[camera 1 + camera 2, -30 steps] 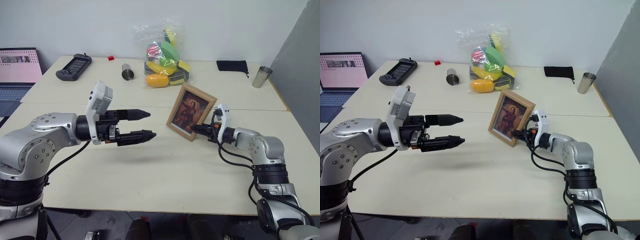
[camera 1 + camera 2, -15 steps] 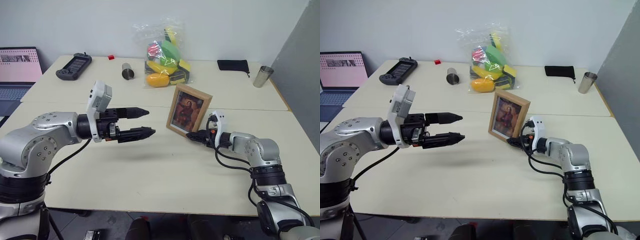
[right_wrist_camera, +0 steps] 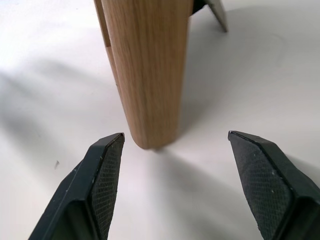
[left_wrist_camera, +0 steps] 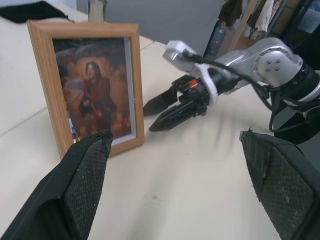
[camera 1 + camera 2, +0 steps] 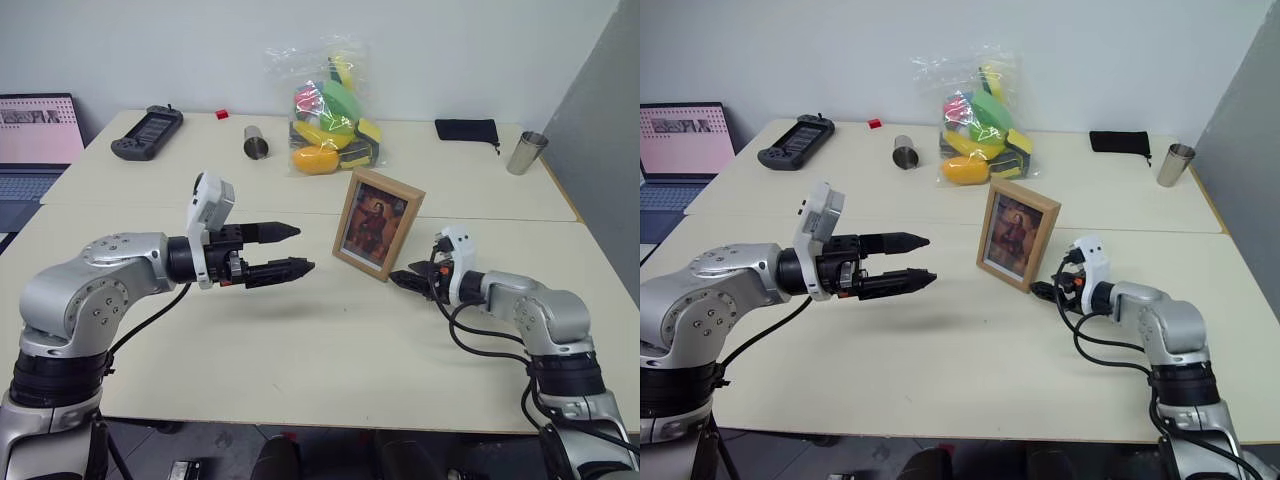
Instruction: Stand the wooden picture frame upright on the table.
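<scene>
Wooden picture frame [image 5: 378, 222] upright on the desk [image 5: 300, 340], near the middle, just in front of the seam line across the top, portrait side facing the robot. Reddish-brown picture of a standing figure behind the glass; no caption or writing legible on it. Fold-out stand edge visible behind the frame in the right wrist view, foot resting on the desk.

Right pincer [image 5: 412, 279] low over the desk, just beside the frame's lower right corner, apart from it, fingers spread and released, holding nothing. Frame's near edge [image 3: 147, 70] seen between its two fingertips [image 3: 102, 165] in the right wrist view, with a clear gap on both sides.

Left pincer [image 5: 290, 250] raised above the desk to the left of the frame, well apart from it, pointing toward it, fingers parted and empty. Frame [image 4: 90, 85] and the right pincer [image 4: 160, 112] both seen from the left wrist view, tips aimed at the frame's base.

Farther back on the desk: clear bag [image 5: 325, 110] of yellow, green and pink items, small metal cup [image 5: 256, 143] lying on its side, second metal cup [image 5: 523, 152] standing at the far right, black pouch [image 5: 465, 131], black handheld controller [image 5: 147, 132], small red object [image 5: 221, 116]. Laptop [image 5: 35, 140] at the left with a pink screen; text on it too small to read. No brand marks legible anywhere.
</scene>
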Available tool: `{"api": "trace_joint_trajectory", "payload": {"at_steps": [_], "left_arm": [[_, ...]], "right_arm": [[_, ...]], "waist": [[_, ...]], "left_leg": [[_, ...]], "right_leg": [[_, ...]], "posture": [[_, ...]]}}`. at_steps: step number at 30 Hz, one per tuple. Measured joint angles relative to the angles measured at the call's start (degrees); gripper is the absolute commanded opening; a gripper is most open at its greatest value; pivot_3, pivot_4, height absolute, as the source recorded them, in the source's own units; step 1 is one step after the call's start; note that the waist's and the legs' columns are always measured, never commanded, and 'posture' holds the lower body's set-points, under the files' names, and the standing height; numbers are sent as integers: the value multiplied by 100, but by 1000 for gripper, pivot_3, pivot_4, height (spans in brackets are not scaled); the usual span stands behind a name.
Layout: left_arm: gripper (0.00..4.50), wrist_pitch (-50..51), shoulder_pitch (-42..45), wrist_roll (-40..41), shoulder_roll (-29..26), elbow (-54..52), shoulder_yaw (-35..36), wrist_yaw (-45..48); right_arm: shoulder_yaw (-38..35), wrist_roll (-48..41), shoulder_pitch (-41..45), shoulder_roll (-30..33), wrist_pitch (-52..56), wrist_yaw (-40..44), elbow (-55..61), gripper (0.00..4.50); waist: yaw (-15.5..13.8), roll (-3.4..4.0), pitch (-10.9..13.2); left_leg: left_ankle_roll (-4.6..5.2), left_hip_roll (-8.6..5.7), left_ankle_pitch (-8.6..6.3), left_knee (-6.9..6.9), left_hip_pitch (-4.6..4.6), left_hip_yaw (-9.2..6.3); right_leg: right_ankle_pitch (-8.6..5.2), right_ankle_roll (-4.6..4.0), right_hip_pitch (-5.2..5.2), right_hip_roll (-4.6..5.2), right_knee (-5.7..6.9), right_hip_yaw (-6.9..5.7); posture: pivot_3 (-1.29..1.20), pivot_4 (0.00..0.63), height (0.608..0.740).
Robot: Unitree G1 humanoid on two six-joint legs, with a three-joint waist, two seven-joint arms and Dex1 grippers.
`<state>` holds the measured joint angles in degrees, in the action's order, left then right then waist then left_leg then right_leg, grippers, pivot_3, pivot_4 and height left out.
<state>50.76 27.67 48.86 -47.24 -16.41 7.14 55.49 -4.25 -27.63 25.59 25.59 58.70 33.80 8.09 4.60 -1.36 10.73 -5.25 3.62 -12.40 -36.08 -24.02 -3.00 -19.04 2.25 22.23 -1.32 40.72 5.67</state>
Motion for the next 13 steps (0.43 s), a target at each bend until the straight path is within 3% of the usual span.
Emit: {"api": "trace_joint_trajectory", "payload": {"at_steps": [13], "left_arm": [[4357,313,295,335,57,127,109,-106]], "right_arm": [[-751,-470,-225,-166,583,-575,371,3529]], "waist": [[3,-2,1]], "left_leg": [[0,-1,0,2,2,-1]], "right_leg": [[-6,11,-1,-1,3,0]], "posture": [[0,150,740]]}}
